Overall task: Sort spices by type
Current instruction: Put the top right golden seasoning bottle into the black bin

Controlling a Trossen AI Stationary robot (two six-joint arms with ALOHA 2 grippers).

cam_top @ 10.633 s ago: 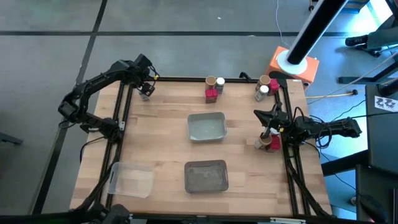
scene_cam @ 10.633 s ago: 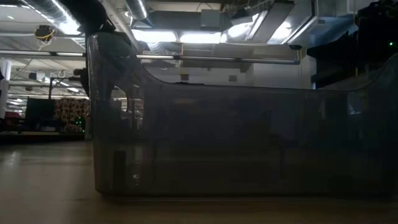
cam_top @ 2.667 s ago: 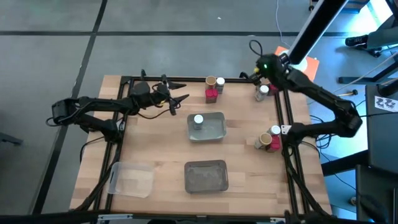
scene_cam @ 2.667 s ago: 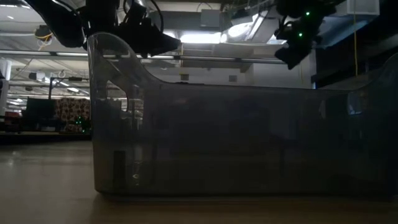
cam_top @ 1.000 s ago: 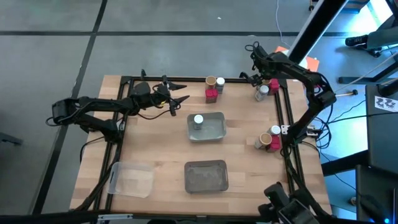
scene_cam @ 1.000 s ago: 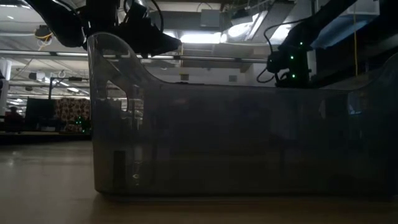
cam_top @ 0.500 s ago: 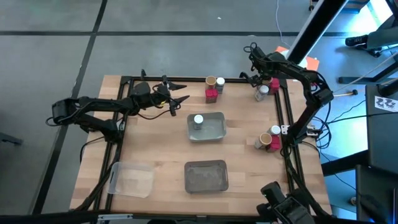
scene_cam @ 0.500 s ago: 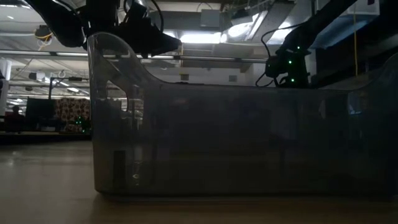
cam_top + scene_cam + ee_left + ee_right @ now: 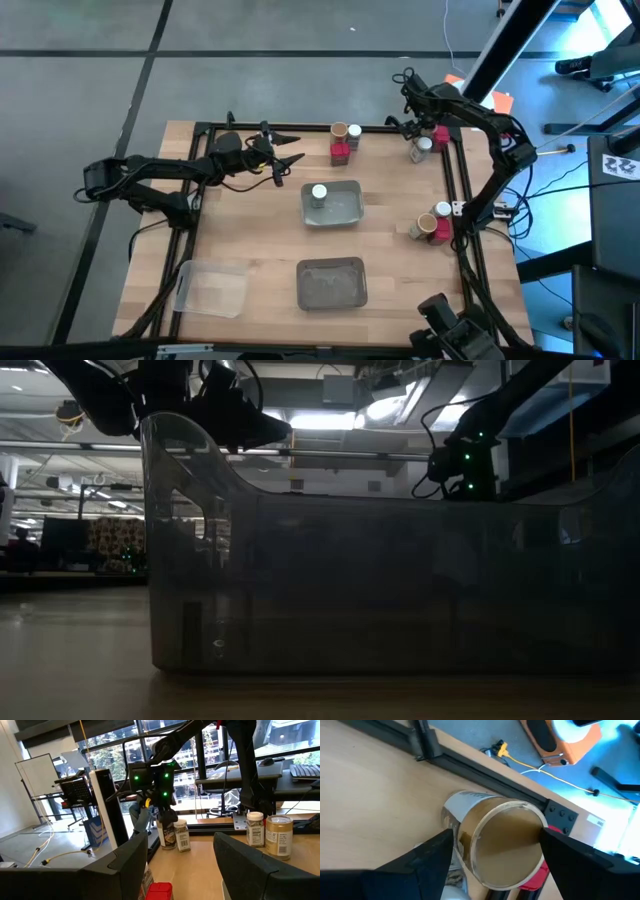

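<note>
The right gripper (image 9: 418, 128) is held over the far right corner of the table, its jaws spread on either side of a tan-topped brown jar (image 9: 506, 845) without being clamped on it. A white-lidded jar (image 9: 425, 145) and a red packet (image 9: 440, 135) stand just beside. The left gripper (image 9: 292, 158) hovers with jaws apart and empty, near the pale tray (image 9: 349, 209), in which one white-lidded jar (image 9: 319, 193) stands. Further spices are seen at the far edge and right edge.
</note>
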